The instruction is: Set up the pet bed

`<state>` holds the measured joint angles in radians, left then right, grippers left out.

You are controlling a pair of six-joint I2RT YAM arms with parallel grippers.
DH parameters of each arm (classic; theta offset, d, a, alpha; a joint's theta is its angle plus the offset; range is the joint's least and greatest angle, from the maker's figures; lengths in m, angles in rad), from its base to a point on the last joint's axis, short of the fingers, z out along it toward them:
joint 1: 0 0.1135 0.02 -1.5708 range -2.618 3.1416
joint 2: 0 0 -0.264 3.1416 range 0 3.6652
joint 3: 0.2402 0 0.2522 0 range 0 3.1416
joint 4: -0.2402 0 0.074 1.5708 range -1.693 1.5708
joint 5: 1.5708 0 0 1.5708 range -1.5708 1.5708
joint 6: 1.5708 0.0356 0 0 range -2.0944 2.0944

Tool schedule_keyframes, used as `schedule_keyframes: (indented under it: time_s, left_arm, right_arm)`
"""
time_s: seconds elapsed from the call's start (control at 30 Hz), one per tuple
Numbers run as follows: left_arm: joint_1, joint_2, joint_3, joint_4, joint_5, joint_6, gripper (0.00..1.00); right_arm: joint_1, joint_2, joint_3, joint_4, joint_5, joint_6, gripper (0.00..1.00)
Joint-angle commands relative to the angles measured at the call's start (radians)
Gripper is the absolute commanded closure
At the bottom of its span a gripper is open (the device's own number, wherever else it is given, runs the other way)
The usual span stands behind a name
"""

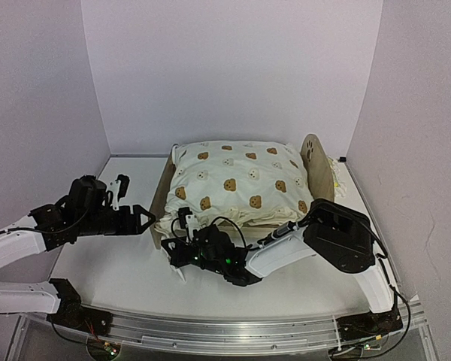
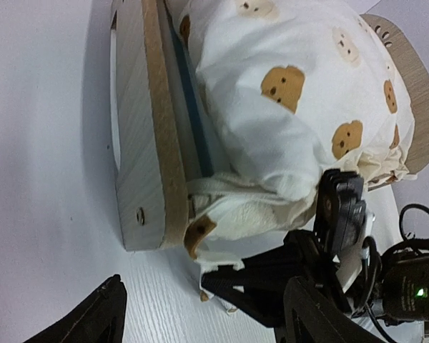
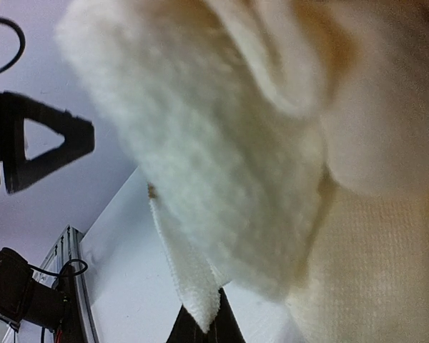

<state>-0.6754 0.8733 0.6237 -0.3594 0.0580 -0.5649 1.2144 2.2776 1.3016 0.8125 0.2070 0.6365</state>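
Pet bed (image 1: 316,159): middle of table (image 1: 105,263), bear-print cushion (image 1: 240,180) piled on it. Left gripper (image 2: 204,307): jaws wide apart, empty, near bed's left end. Right gripper (image 3: 204,330): jaws closed, pinching cushion's corner

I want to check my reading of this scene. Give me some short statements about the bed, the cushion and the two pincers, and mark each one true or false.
1. The bear-print cushion lies on the pet bed. True.
2. The left pincer is closed on the bed's left end board. False: it is open, holds nothing and is apart from the board.
3. The right pincer pinches a corner of fleecy cream fabric at the bed's near left corner. True.
4. The cushion is printed with lemons. False: the print shows brown and white bear faces.
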Motion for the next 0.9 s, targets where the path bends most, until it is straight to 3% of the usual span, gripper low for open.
schedule_keyframes:
  time_s: [0.0, 0.23, 0.87]
  left_arm:
    - [-0.003, -0.075, -0.097, 0.021, 0.085, -0.095, 0.26]
    - [-0.005, 0.011, -0.242, 0.248, 0.212, -0.115, 0.31]
    - [-0.005, 0.335, -0.366, 0.724, 0.35, -0.052, 0.5]
  right_arm:
    - [0.005, -0.024, -0.037, 0.004, 0.057, 0.076, 1.0]
    - [0.003, -0.025, -0.076, -0.01, 0.189, 0.185, 1.0]
    - [-0.009, 0.001, -0.023, -0.008, 0.13, 0.323, 1.0]
